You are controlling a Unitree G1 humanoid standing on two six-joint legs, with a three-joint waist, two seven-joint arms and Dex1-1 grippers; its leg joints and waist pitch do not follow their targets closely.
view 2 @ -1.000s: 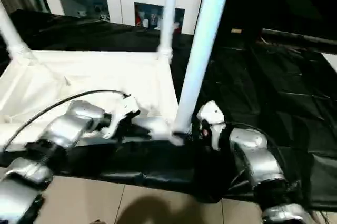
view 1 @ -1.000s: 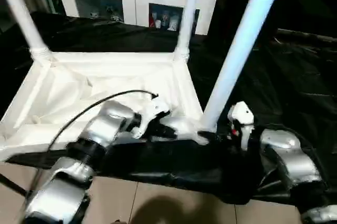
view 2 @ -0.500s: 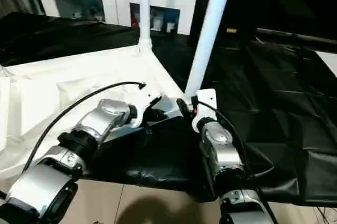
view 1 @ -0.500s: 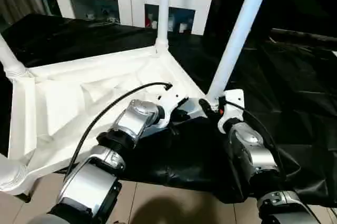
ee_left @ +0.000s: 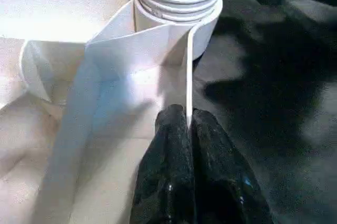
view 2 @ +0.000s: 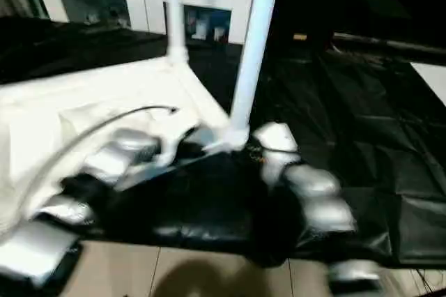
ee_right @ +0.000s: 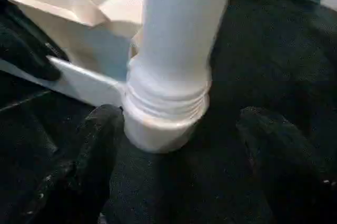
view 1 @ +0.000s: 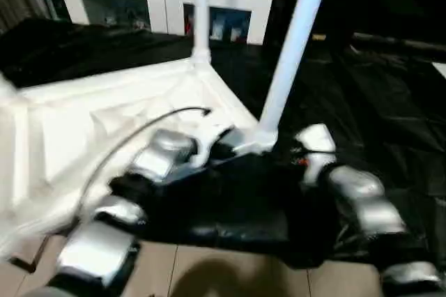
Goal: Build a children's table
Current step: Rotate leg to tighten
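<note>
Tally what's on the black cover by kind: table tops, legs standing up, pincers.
Table tops: 1, lying upside down
Legs: 4, one at each corner
Pincers: 2, left shut on the top's thin rim, right open around the near leg's base
Total: 7

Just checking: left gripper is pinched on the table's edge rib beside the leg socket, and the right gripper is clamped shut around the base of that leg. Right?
Not quite. The left gripper is pinched on the table's thin edge rib, but the right gripper is not clamped: in the right wrist view its fingers stand wide apart on either side of the leg base, one finger close beside the socket collar.
</note>
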